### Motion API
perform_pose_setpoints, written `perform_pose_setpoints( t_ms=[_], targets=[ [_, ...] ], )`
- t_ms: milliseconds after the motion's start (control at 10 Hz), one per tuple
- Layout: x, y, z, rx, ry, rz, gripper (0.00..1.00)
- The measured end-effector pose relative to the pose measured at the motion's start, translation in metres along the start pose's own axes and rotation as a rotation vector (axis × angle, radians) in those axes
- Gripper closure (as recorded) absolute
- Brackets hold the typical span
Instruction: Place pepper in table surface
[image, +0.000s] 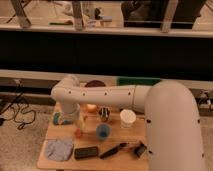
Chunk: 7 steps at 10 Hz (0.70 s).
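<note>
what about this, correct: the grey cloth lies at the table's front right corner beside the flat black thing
Wrong side: in the camera view the grey cloth lies at the front left corner of the table surface, beside the flat black thing. The gripper hangs over its left part.

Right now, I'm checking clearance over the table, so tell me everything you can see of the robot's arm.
The arm is white, smooth-shelled and plastic-looking, with small dark dots along it. A bulky segment rises at the right; a slimmer link runs level leftward over the table surface to a rounded elbow, then bends down. Its end effector hangs low over the table's left part, just above a small orange-red piece, seemingly the pepper; contact cannot be told.
</note>
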Motion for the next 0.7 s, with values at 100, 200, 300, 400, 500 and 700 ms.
perform_pose_setpoints(
  t_ms=[100, 200, 300, 400, 500, 700],
  targets=[
    [0.002, 0.004, 0.004, -0.004, -0.006, -0.001, 0.2],
    [0.002, 0.007, 0.007, -0.008, -0.008, -0.005, 0.2],
    [0.004, 0.009, 0.013, 0.002, -0.008, -0.018, 0.2],
    [0.005, 0.009, 0.014, 0.011, -0.006, -0.03, 0.2],
    [0.005, 0.009, 0.016, 0.029, -0.002, -0.051, 0.2],
    [0.009, 0.01, 0.022, 0.062, -0.014, -0.075, 0.2]
  ],
)
